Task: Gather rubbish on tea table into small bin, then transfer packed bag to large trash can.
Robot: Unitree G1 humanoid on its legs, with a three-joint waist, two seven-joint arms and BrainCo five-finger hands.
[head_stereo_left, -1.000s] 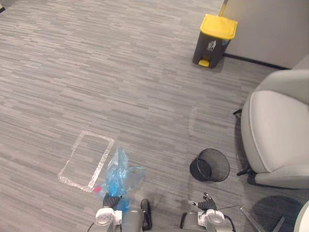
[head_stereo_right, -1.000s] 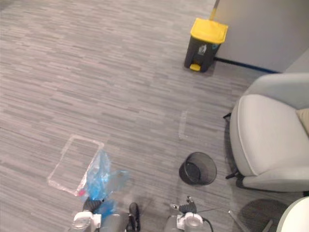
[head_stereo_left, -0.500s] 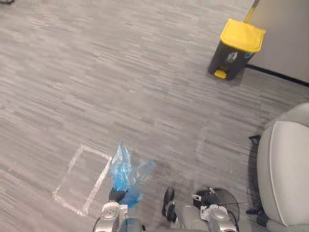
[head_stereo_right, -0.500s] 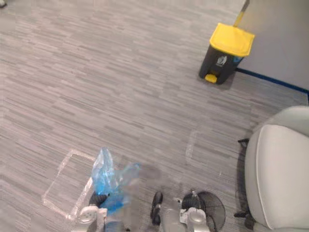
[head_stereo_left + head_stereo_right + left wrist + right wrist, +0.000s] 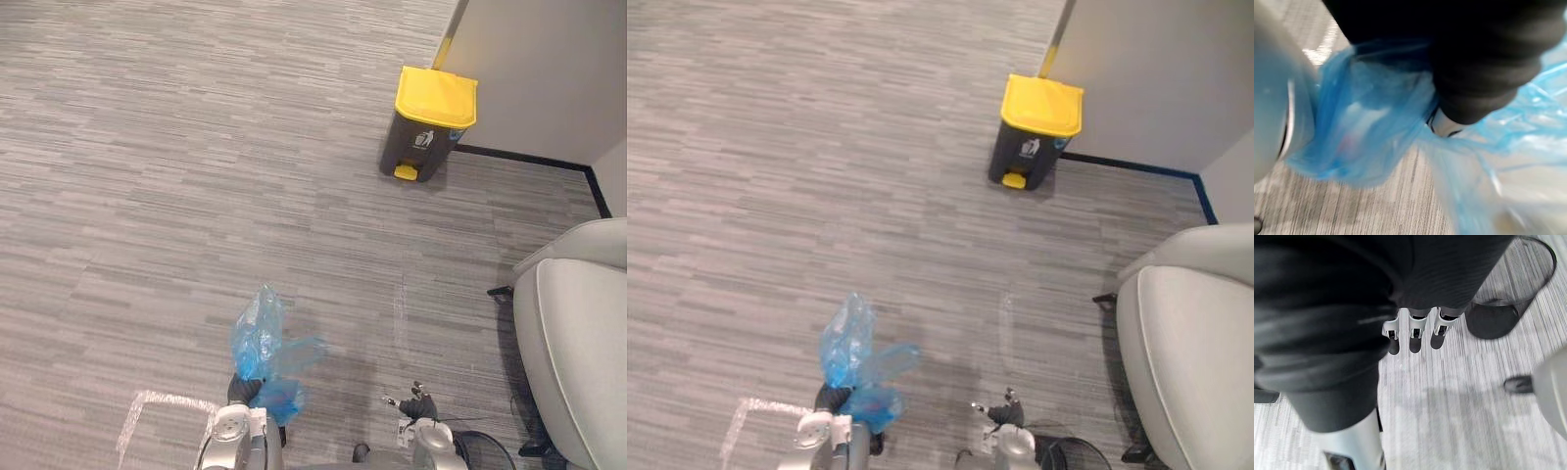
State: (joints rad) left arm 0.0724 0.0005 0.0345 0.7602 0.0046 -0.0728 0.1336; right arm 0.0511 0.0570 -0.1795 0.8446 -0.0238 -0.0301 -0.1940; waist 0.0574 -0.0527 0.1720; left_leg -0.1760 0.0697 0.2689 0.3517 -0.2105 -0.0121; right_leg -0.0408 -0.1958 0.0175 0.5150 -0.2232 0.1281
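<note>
Grey carpet floor (image 5: 196, 176) all round. At the right edge, a pale armchair (image 5: 578, 333). Far ahead against the wall, the large trash can (image 5: 428, 122), dark with a yellow lid, closed. Low beside the right arm, the small mesh bin (image 5: 1493, 320), upright on the carpet. Near the left arm, a taped outline (image 5: 147, 416) on the floor. Held up off the carpet, well apart from the large trash can: the blue bag (image 5: 265, 343) (thin crumpled plastic, loose top flaring upward). Left hand (image 5: 243, 390) clenched round its bunched neck. Right hand (image 5: 416, 403) empty, fingers (image 5: 1411, 330) loosely extended side by side, touching nothing.
</note>
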